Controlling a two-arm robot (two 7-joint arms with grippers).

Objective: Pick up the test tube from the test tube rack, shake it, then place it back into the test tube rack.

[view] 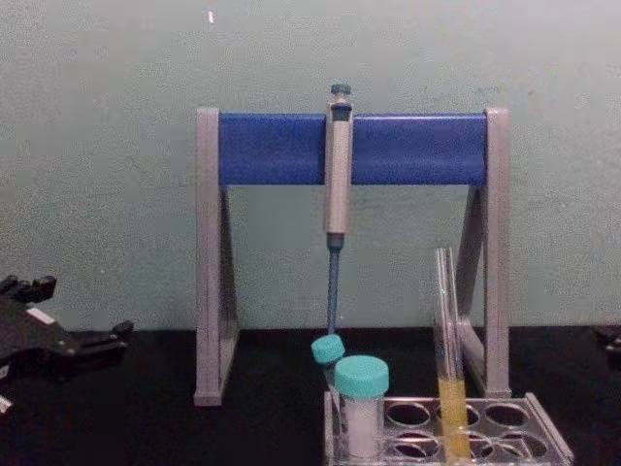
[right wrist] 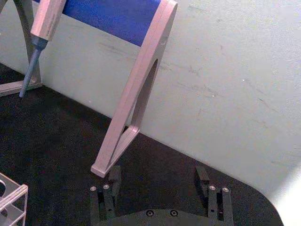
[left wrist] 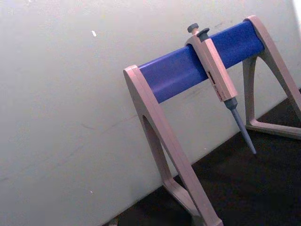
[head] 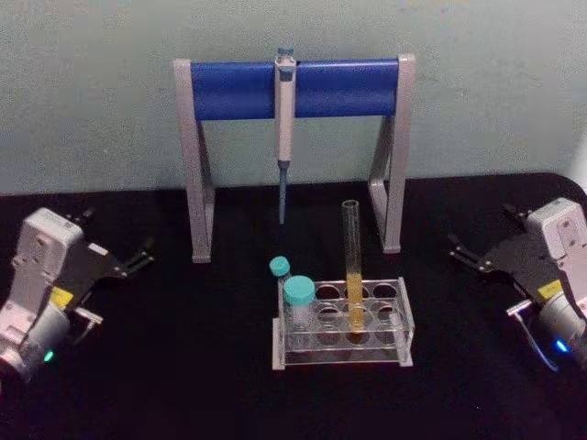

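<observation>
Black tabletop point(head: 183, 367) meets a pale green wall; on it, the long clear glass test tube point(head: 350, 240), yellow-orange liquid at its bottom, stands upright in the low clear plastic test tube rack point(head: 316, 359). The left gripper point(head: 139, 258) and right gripper point(head: 458, 251) sit well off to either side, fingers spread.

Left claw point(head: 115, 240) black on pale grey housing, yellow label, green light; right claw point(head: 481, 236) alike, blue light, silver screws.
</observation>
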